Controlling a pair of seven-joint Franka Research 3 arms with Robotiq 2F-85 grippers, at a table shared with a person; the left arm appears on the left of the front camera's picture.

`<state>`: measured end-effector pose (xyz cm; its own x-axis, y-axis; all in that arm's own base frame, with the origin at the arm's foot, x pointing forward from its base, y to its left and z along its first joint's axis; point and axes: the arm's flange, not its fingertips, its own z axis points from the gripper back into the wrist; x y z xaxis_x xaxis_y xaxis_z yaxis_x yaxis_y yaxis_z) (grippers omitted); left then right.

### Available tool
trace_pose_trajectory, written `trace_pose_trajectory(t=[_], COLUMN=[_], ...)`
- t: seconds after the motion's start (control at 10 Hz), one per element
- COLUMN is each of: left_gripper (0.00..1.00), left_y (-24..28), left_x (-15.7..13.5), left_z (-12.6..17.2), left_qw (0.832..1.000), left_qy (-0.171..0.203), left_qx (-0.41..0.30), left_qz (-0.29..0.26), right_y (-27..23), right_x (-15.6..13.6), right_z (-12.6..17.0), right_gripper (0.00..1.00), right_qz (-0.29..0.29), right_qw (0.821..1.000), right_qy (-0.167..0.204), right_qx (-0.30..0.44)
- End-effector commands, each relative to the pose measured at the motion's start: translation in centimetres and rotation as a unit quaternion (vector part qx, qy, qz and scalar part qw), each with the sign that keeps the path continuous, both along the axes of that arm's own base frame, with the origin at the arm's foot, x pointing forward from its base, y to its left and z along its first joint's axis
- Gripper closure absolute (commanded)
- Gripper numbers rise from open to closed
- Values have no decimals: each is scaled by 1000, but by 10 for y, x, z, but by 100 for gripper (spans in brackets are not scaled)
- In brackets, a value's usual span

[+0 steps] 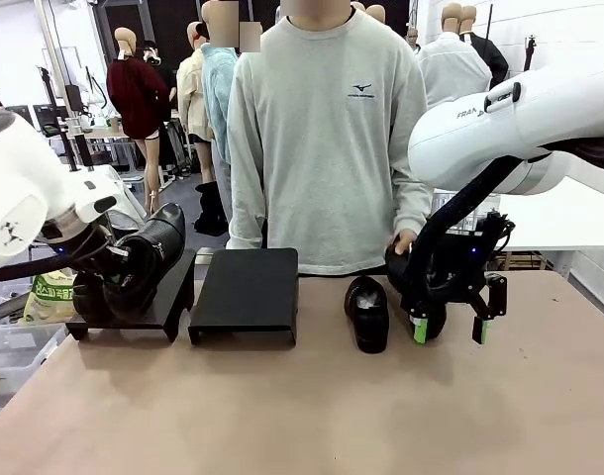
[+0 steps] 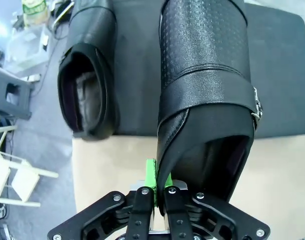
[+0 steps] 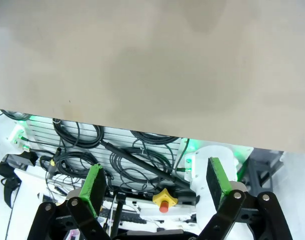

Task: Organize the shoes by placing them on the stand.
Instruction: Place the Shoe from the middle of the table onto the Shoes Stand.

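My left gripper (image 1: 111, 265) is shut on the heel rim of a black glossy shoe (image 1: 151, 255), which it holds tilted over the left black stand (image 1: 171, 302). The left wrist view shows the gripper (image 2: 157, 181) pinching the collar of that shoe (image 2: 207, 95), its toe over the stand (image 2: 280, 75). A second shoe (image 1: 88, 295) (image 2: 87, 85) lies on the same stand. A third shoe (image 1: 367, 312) rests on the table. A fourth (image 1: 428, 315) stands partly behind my right gripper (image 1: 449, 331), with a person's hand (image 1: 405, 240) on it. The right gripper (image 3: 155, 185) is open and holds nothing.
A second black stand (image 1: 245, 294) sits bare at mid-table. The person (image 1: 327, 129) stands at the far edge. A clear bin with a green packet (image 1: 50, 293) is off the table's left side. The right wrist view shows the table top (image 3: 152, 55) and cables (image 3: 137, 160) below its edge.
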<state>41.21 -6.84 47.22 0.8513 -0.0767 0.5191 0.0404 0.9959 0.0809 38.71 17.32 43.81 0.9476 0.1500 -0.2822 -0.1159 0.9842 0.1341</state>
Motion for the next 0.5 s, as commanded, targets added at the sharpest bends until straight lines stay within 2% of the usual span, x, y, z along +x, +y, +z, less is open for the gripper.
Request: trace_pose_trajectory(t=[0.0,0.1,0.4], left_gripper=[100,100,100], left_y=[5,7,16], left_x=[32,37,53], left_z=[-14,-19,-29], left_qw=[1000,999,998], left_qy=[-4,3,-10], left_qx=[-20,-27,-33], left_qz=[6,19,50], right_y=[3,3,3], right_x=[0,0,0], right_z=[1,1,1], right_gripper=[0,0,0], right_qz=[-8,-8,-8], right_qw=[1000,1000,1000], right_qy=[2,2,2], right_qx=[-1,-1,-1])
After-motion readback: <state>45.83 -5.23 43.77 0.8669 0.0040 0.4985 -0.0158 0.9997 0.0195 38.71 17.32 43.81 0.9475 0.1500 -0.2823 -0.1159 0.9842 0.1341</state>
